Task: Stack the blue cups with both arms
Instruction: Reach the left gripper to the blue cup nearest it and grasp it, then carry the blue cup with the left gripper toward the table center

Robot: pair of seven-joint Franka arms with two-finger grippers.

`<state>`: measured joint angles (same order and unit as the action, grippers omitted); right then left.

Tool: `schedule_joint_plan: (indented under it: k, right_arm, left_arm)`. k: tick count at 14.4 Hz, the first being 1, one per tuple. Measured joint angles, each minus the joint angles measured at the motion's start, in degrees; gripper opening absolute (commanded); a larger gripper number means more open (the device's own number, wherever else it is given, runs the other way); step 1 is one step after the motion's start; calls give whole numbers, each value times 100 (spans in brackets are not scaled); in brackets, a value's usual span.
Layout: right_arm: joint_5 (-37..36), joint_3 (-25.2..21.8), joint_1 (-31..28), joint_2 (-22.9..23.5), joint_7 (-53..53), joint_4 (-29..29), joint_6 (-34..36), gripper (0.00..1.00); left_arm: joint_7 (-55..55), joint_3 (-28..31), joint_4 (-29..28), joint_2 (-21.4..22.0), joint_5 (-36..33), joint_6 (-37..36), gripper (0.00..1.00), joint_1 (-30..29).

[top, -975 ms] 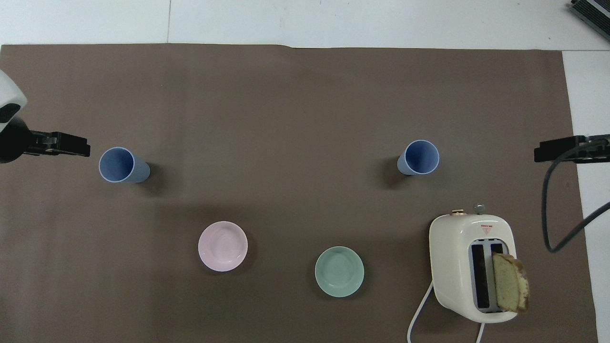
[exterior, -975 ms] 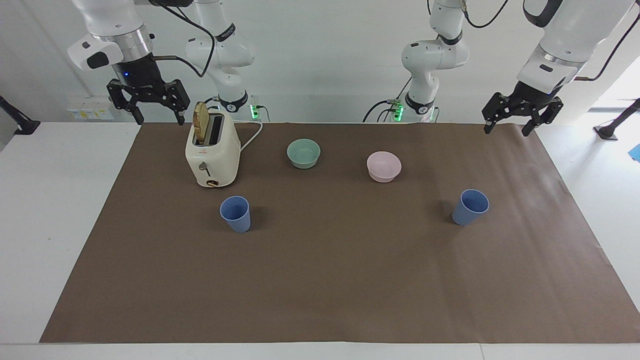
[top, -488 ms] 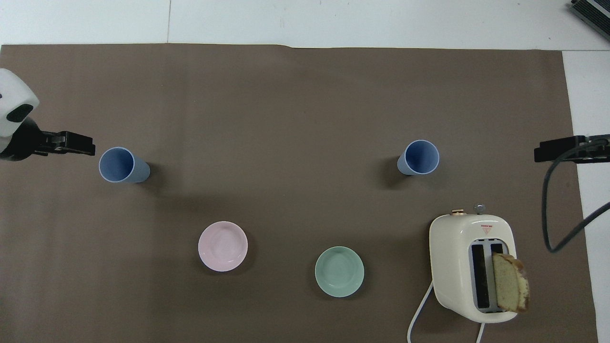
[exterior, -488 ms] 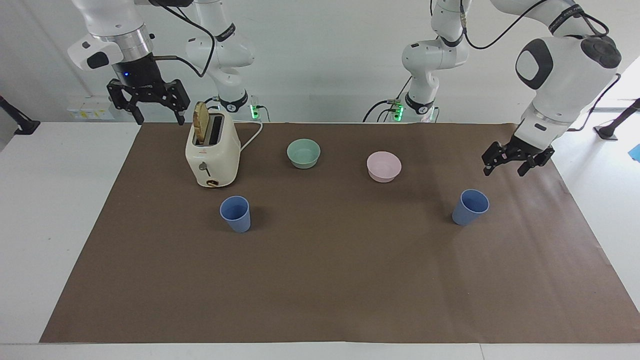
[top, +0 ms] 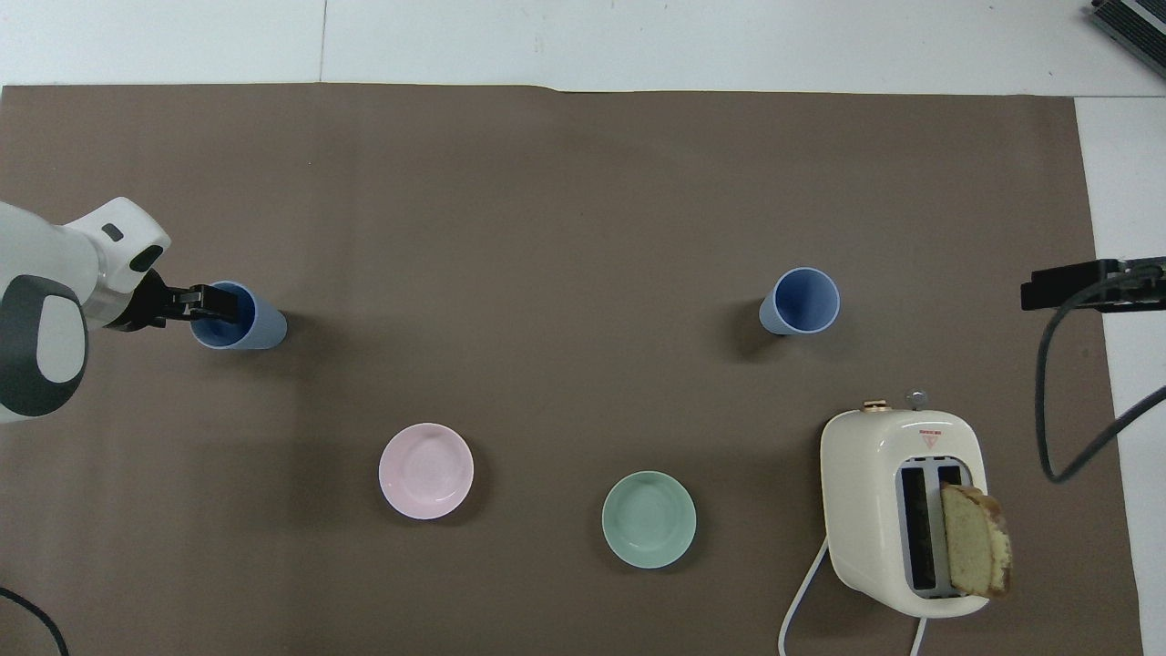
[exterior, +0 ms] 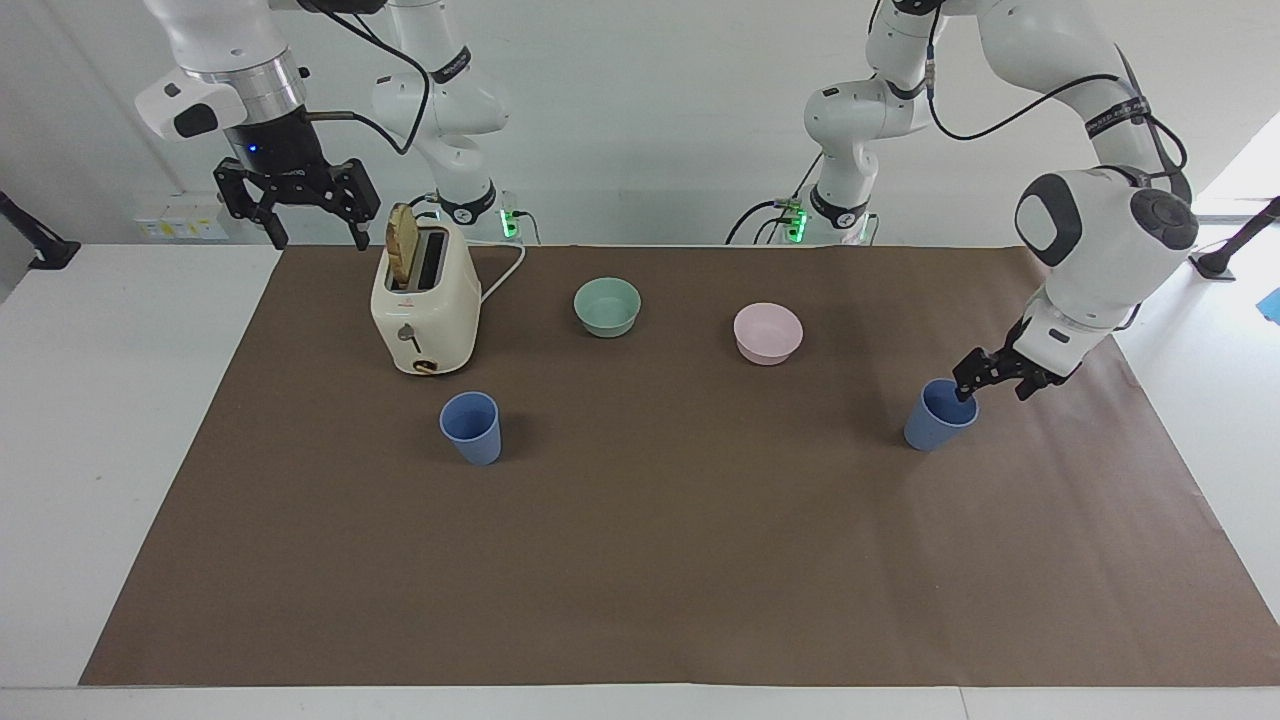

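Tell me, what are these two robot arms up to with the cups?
The left gripper is open at the rim of one blue cup toward the left arm's end of the table, one finger over its mouth, the cup not lifted. The right gripper waits open in the air beside the toaster. The second blue cup stands untouched, farther from the robots than the toaster. Nothing is stacked yet.

Table (exterior: 120,420) under brown mat (exterior: 680,560): cups (exterior: 471,427), bowls (exterior: 607,306), toaster (exterior: 425,315).
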<state>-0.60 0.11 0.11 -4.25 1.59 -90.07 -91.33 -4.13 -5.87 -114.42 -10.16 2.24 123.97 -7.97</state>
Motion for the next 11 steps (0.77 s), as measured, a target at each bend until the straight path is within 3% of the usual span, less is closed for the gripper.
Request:
schedule_joint_plan:
  k: [1,2,8,11]
  right_arm:
    - [0,0,0,0,0,0,0,100]
    - [0,0,0,0,0,0,0,100]
    - [0,0,0,0,0,0,0,100]
    - [0,0,0,0,0,0,0,100]
  left_arm:
    - [14,-3,-2,-10,1,6,4,1]
    - [29,-9,-2,-15,1,11,0,4]
    - [34,-41,23,-17,3,125,0,19]
    - [173,-82,320,-99,11,99,0,45]
